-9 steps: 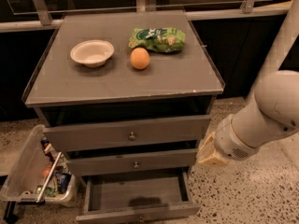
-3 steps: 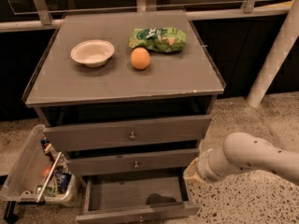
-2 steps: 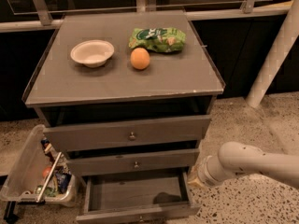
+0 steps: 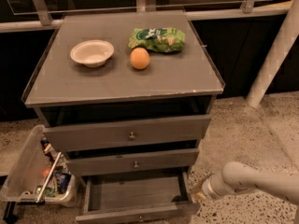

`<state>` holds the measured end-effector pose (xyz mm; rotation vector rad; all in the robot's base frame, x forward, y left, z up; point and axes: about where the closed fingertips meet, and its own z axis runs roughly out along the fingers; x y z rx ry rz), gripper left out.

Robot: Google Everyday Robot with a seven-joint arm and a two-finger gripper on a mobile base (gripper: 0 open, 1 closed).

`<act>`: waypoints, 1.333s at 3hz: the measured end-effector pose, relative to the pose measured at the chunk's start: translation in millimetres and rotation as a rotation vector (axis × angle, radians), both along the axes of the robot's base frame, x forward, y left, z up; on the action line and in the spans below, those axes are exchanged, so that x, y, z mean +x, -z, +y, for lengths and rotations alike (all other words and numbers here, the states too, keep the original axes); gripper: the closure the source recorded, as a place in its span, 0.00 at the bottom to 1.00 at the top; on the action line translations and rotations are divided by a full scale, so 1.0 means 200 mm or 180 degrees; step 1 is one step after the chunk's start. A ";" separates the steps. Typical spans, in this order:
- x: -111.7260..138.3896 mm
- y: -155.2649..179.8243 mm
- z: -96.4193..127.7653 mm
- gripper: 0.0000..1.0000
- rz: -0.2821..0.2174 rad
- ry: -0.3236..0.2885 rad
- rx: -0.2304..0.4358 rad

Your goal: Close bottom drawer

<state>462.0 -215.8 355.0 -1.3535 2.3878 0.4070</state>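
The bottom drawer of the grey-brown cabinet stands pulled out and looks empty inside. Its narrow front panel lies at the picture's lower edge, with a small knob. My gripper is low at the drawer's right side, near the front right corner, at the end of the white arm that comes in from the right. The middle drawer and the top drawer above both stand slightly pulled out.
On the cabinet top lie a white bowl, an orange and a green snack bag. A clear plastic bin with several items stands on the floor at the left. A white post slants at the right.
My arm has come down from beside the upper drawers to floor level, and its end now sits closer to the bottom drawer's right front corner. The drawer is as far open as before.
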 end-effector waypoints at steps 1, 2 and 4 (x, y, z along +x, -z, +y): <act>-0.02 0.20 -0.04 1.00 0.0087 0.0059 0.0415; 0.01 0.24 -0.03 1.00 0.0154 -0.0126 0.0914; -0.02 0.37 0.07 1.00 0.0293 -0.0169 0.0879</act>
